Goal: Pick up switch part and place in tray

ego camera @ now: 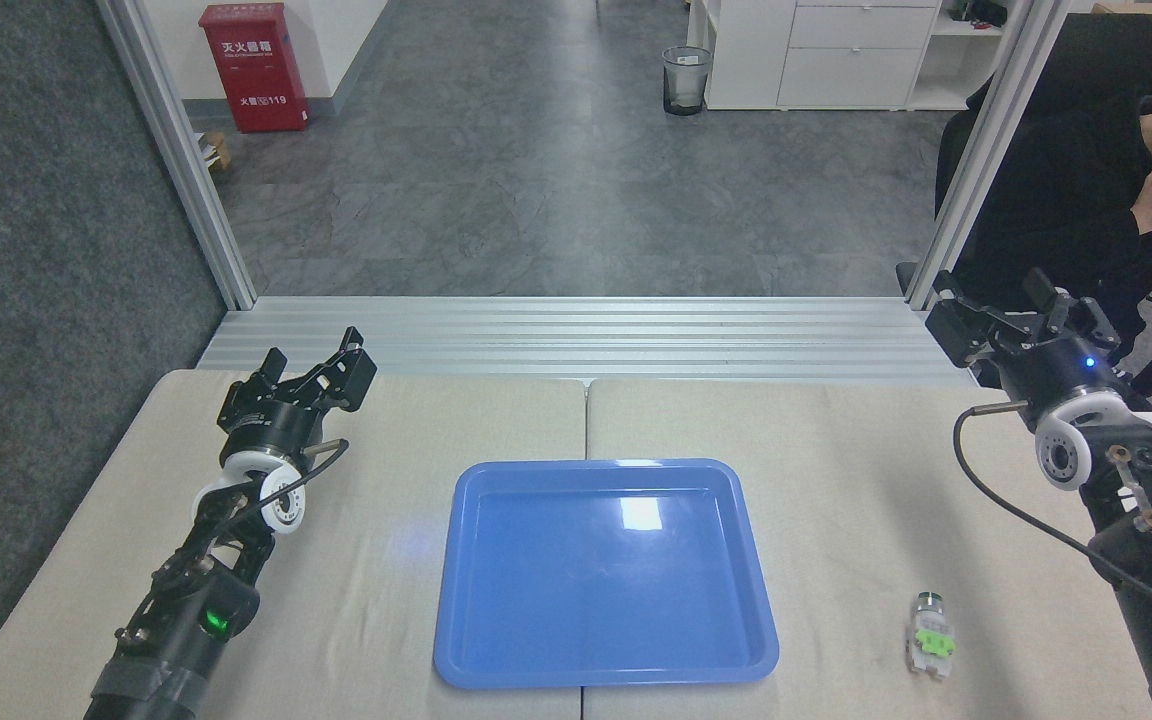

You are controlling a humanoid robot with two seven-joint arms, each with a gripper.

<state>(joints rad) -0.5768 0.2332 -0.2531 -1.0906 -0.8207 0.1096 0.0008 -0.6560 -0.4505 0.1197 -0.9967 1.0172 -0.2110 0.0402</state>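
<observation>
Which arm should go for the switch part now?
Right. The switch part lies right of the tray, on the right gripper's side; the left gripper would have to cross the tray.

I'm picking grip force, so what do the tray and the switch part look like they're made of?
Tray: likely glossy blue plastic, going by the sharp light reflection on its floor. Switch part: apparently a dark metallic head, whitish translucent plastic body and matte green plastic block; it is too small here to be sure.

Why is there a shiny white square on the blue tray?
In the head view, that white patch on the tray is glare, likely a ceiling light mirrored in the glossy plastic; a fainter bluish glow spills onto the table left of it. The switch part looks rigid.
</observation>
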